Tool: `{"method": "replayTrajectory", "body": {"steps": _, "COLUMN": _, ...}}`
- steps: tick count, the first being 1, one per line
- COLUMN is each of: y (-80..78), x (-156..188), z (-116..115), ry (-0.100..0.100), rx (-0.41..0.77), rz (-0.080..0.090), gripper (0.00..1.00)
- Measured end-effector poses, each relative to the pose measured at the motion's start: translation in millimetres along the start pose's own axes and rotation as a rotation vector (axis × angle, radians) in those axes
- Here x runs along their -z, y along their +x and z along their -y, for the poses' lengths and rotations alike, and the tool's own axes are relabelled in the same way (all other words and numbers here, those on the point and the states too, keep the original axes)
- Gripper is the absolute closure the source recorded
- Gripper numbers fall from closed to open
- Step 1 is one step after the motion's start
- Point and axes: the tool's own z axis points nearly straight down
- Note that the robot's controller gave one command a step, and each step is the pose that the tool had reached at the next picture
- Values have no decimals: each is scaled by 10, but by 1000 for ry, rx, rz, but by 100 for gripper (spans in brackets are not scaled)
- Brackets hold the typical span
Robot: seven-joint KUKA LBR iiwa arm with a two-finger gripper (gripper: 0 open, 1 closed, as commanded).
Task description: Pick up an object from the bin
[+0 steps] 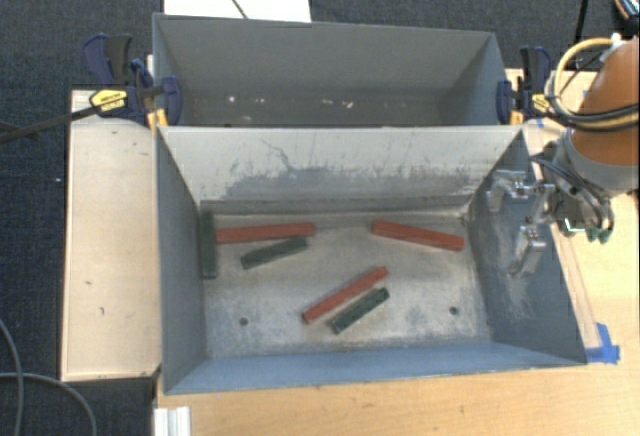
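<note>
Grey metal bin [330, 164] has red and dark-green bars scattered on its floor. Claw [528, 242] hangs over the right sloped wall; released or clenched, can't tell. Approach step, likely. Nearest is the long flat red rectangular bar [418, 236]; next move needs a shift left, then a descent.

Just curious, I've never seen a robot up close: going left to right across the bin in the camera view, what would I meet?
Dark bar at far left → back-left red bar → slanted middle red bar → back-right red bar → claw.

Loose bars [345, 295] on bin [330, 169] floor
</note>
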Motion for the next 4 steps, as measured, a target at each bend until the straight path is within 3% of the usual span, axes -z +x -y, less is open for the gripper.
{"method": "replayTrajectory", "body": {"steps": 1, "y": -243, "x": -1460, "z": -121, "ry": 0, "rx": 114, "rz": 2, "gripper": 0}}
{"method": "replayTrajectory", "body": {"steps": 2, "y": -490, "x": -1415, "z": -463, "ry": 1, "rx": 303, "rz": 11, "gripper": 0}}
{"method": "replayTrajectory", "body": {"steps": 3, "y": -486, "x": -1418, "z": -453, "ry": 2, "rx": 305, "rz": 10, "gripper": 100}}
{"method": "replayTrajectory", "body": {"steps": 4, "y": -378, "x": 140, "z": -511, "ry": 4, "rx": 307, "rz": 15, "gripper": 100}}
